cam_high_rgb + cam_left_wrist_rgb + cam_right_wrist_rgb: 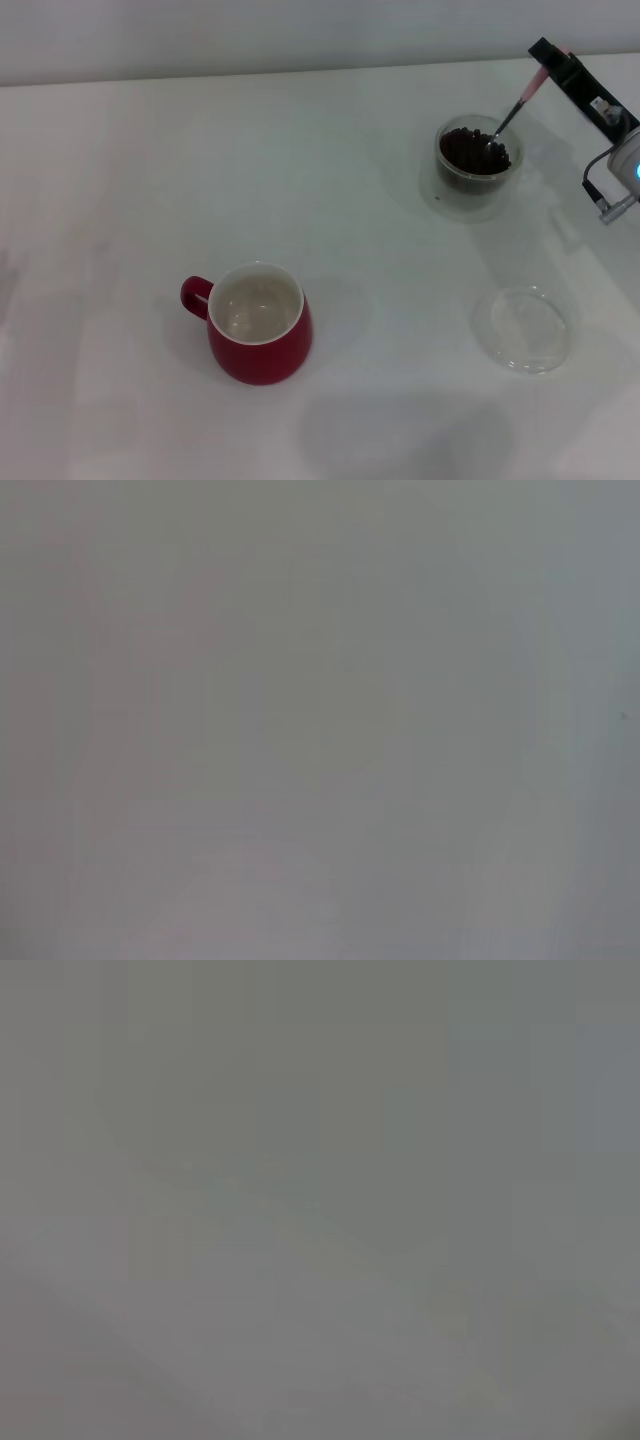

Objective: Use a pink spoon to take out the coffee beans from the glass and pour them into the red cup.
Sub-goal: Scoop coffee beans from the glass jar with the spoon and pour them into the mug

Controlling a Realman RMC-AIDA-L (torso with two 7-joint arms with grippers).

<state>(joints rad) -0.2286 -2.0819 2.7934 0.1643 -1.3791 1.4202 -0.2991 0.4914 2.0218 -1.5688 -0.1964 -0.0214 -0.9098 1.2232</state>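
**Spoon in the beans, red cup far off to the lower left**

The white table fills the head view. The biggest thing on it is the red cup, low in the frame and left of the middle. It stands upright, its little handle points left, and its pale inside looks empty.

A flat clear dish lies at the lower right, apart from everything else.

The glass stands at the upper right. The coffee beans make a dark heap inside it.

The right gripper comes in from the upper right corner. It is closed on the pink end of the pink spoon. The spoon slants down and to the left, and its shiny bowl rests in the beans.

The next move looks like a scoop and a lift. Then the spoon has a long way to go, down and to the left, to reach the red cup. The right arm is the nearer one, since the left gripper is nowhere to be seen. Both wrist views show only plain grey.
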